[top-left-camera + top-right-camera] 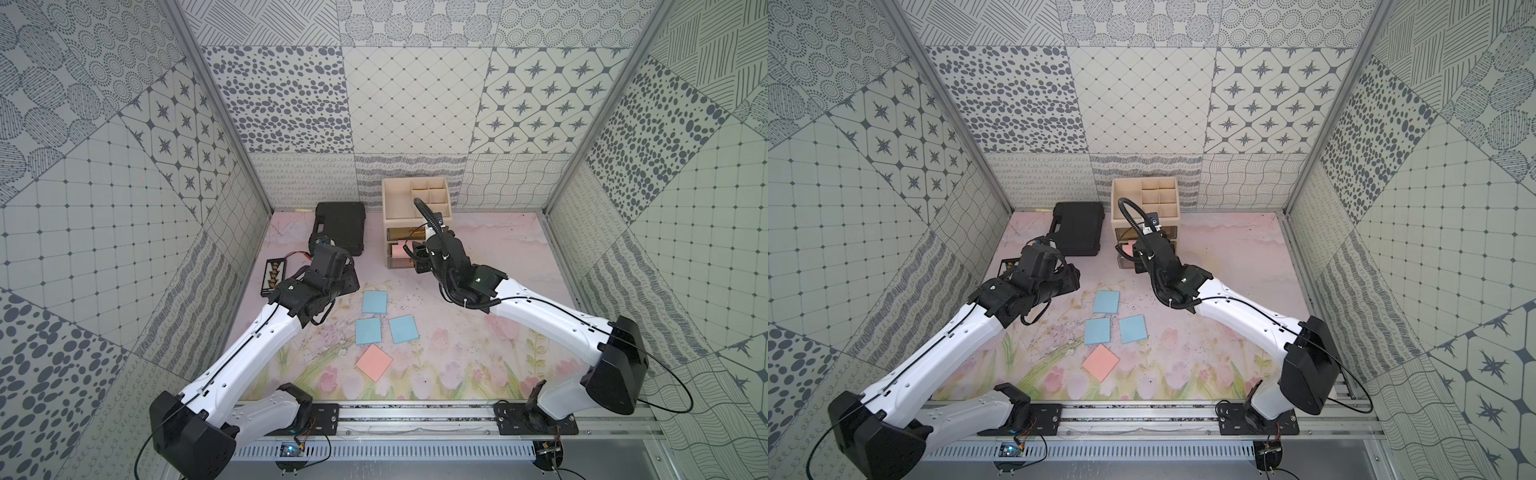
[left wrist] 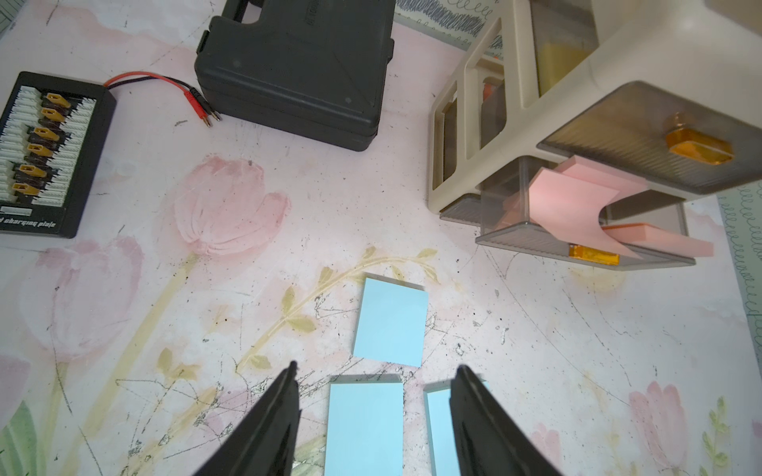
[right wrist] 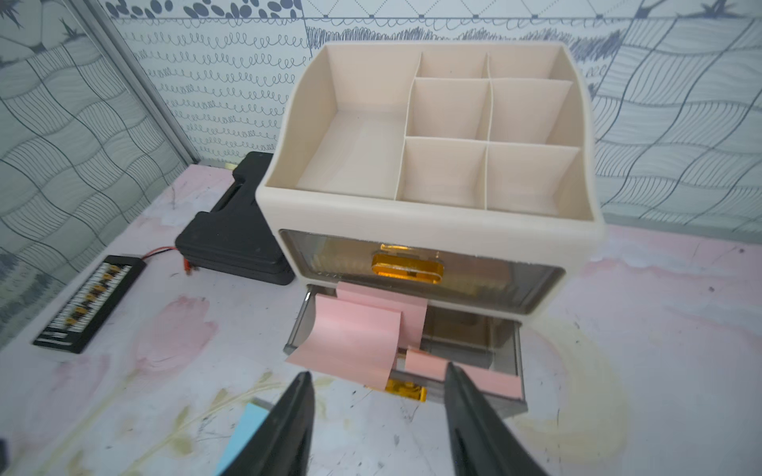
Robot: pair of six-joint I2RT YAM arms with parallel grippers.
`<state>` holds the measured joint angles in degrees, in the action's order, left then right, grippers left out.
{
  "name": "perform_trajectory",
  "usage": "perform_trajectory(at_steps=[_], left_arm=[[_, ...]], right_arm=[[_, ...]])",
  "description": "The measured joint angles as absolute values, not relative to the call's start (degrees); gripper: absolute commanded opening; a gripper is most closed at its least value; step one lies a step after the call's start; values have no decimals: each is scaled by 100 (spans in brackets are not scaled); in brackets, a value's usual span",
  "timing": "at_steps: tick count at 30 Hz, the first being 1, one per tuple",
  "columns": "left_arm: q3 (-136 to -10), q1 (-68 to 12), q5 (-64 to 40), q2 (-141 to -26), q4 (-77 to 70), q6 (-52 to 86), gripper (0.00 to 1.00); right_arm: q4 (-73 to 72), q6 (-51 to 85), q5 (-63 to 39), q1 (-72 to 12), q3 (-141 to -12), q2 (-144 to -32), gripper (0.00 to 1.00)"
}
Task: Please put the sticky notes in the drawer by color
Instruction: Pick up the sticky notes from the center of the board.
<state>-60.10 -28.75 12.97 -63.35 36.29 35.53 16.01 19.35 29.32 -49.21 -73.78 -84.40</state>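
Observation:
The cream drawer (image 3: 433, 222) cabinet stands at the back of the table, its top drawer closed and its bottom drawer (image 3: 511, 350) pulled out. Salmon-pink sticky notes lie in the open drawer. One pink note (image 3: 354, 338) curls over the front left rim, and another (image 3: 486, 377) rests on the front rim. Three light blue notes (image 1: 374, 302) (image 1: 368, 331) (image 1: 404, 328) and one pink note (image 1: 374, 362) lie mid-table. My right gripper (image 3: 377, 371) is open and empty just before the open drawer. My left gripper (image 2: 377, 369) hovers open over the blue notes (image 2: 389, 323).
A flat black case (image 1: 338, 226) lies left of the cabinet. A black charging board (image 1: 272, 277) with red and black leads (image 2: 165, 82) sits further left. Yellow (image 2: 560, 62) shows through the top drawer's side. Patterned walls close in the table on three sides.

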Motion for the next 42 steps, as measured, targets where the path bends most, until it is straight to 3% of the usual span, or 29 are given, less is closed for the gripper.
perform_trajectory(at_steps=[2, 10, 19, 29, 42], left_arm=[[-6062, -2873, 1297, -6285, 3634, 3548, 63], [-6353, -2845, 1339, -5979, 3922, 3548, 71], [-7035, -2797, 1973, -5487, 4866, 3680, 75], [-7098, -2797, 2425, -4683, 5483, 3701, 76], [-6897, -2797, 2261, -4053, 5749, 3680, 76]], right_arm=[[2086, 2296, 2858, -5026, -7513, -8342, 84], [3833, 4053, 1833, -5428, -7690, -8761, 92], [4648, 5815, 163, -6025, -8018, -9817, 100], [4923, 6941, -1253, -6342, -8473, -10731, 99], [5468, 8246, -1614, -6622, -9196, -11784, 99]])
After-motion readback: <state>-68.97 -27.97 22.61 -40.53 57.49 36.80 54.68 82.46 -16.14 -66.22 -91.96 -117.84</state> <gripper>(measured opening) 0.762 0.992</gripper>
